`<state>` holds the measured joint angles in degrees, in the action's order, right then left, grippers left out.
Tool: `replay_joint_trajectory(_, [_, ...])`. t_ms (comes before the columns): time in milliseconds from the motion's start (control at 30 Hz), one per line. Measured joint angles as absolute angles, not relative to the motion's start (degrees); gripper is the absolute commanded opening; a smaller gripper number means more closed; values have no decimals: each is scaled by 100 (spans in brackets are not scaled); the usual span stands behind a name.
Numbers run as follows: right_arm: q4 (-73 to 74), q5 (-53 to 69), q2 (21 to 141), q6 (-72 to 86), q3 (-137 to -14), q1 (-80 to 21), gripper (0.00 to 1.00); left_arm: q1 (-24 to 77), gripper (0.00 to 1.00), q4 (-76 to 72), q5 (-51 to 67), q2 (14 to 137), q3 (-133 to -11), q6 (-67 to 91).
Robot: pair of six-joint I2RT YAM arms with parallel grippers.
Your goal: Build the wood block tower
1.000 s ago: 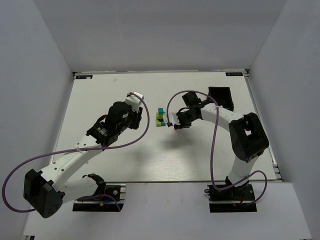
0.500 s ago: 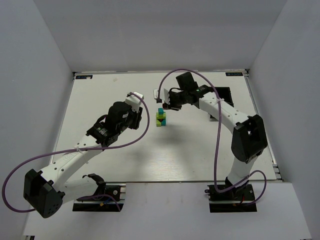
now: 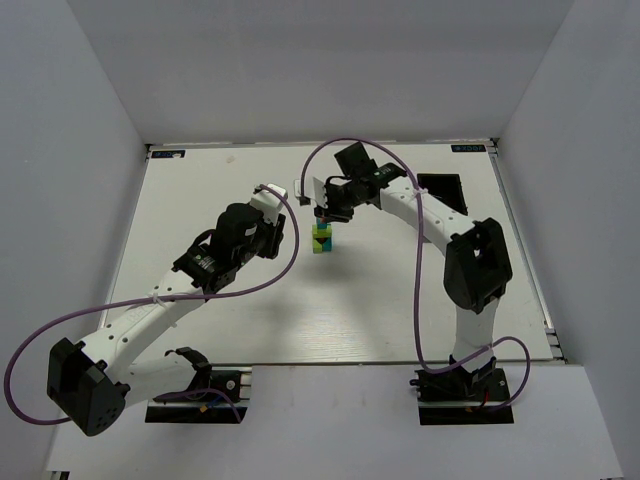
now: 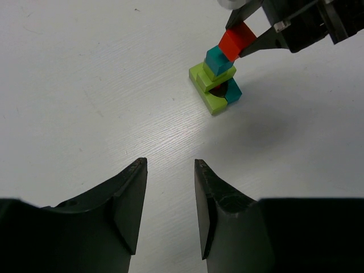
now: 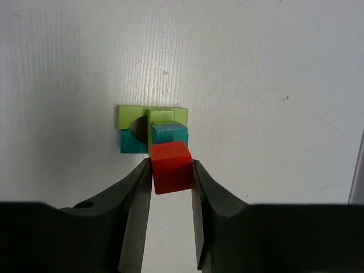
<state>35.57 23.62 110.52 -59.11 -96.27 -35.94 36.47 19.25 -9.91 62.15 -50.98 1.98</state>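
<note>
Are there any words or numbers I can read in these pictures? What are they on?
The far-left sticker at the back edge of the table: some marks, too small and blurred to read.
The far-right sticker on the same edge: also too blurred to read.
The wood block tower and the red block: plain paint, no letters or numbers.
Nothing else shows any writing.

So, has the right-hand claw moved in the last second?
Yes. The right gripper went left and up the picture, from the near-right of the tower to over it, holding a red cube.
</note>
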Motion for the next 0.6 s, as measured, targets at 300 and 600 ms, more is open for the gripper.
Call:
replay_joint_trajectory(300, [3673, 2244, 11170, -5898, -9782, -3647, 23, 3647, 50, 1925, -991, 6215, -5098, 198])
replay_joint_trajectory(600, [3675, 2198, 11212, -5854, -9819, -3710, 25, 3647, 50, 1922, -991, 6215, -5098, 198])
